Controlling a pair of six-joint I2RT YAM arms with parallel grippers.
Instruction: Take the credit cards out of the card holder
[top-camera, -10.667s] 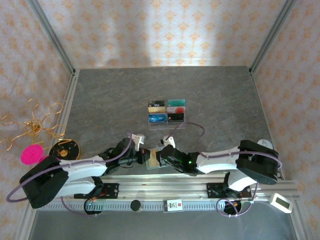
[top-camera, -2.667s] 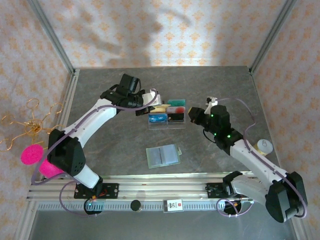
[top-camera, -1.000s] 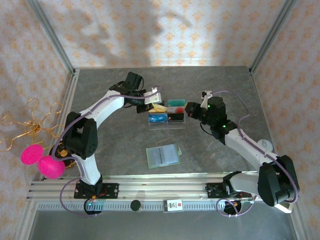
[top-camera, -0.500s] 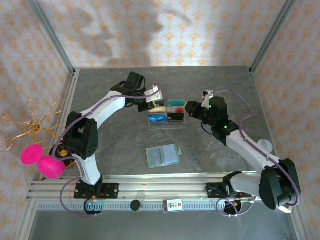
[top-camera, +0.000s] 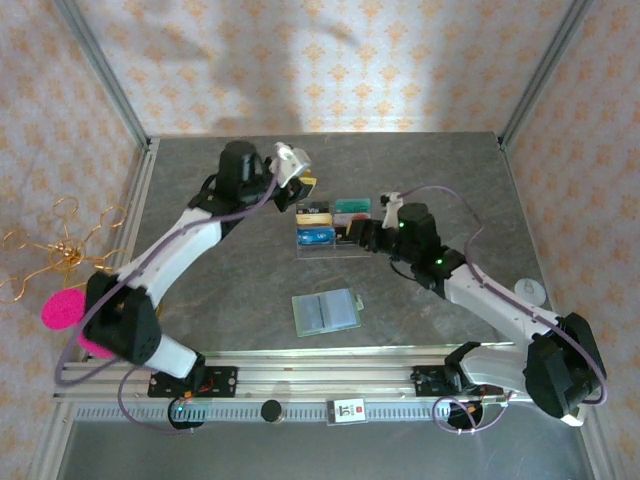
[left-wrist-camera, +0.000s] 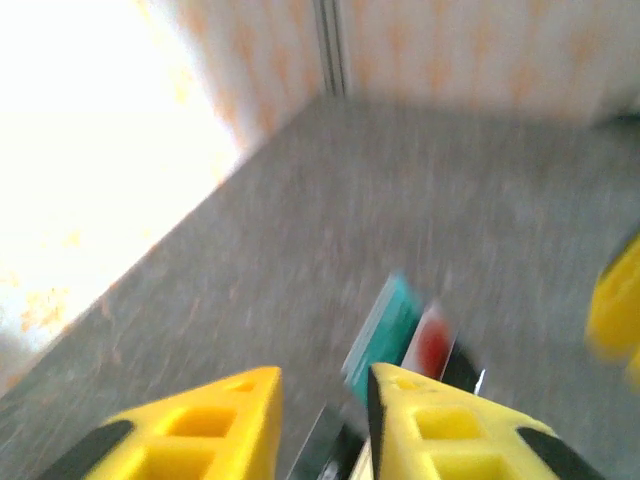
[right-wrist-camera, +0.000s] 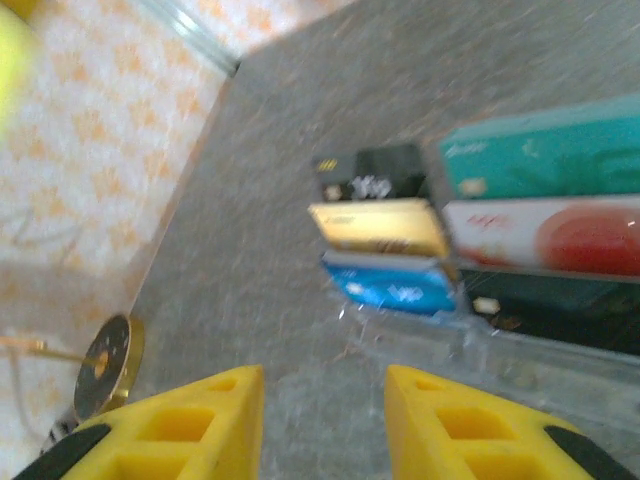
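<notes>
Top external view, going from the near edge outward: the card holder (top-camera: 327, 311) is lying flat and unfolded on the grey worktop (top-camera: 220, 270), a pale green rectangle with its bluish clear pockets facing up. It's too small here to tell if anything is in the pockets. Both arms reach out beyond it, so it sits on its own, well apart from either set of jaws.

Next thing out, straight beyond the card holder, is a clear tray (top-camera: 345, 249) with colourful cards standing in it.

The right gripper (top-camera: 356, 235) hangs beyond the card holder and a touch to its right, about as far out as the tray and just beside it. In the right wrist view the right gripper (right-wrist-camera: 325, 410) has its yellow jaws spread apart with nothing between them. Past them you can see the tray's cards: a black card (right-wrist-camera: 375, 172), a gold card (right-wrist-camera: 380, 225), a blue card (right-wrist-camera: 390, 285) and a teal card (right-wrist-camera: 540, 150).

Furthest out, the left gripper (top-camera: 303, 180) is beyond the card holder and slightly to its left, even further from it than the tray is. The left wrist view is pretty blurry, but the left gripper (left-wrist-camera: 325, 420) shows a gap between its yellow jaws and isn't gripping anything.
</notes>
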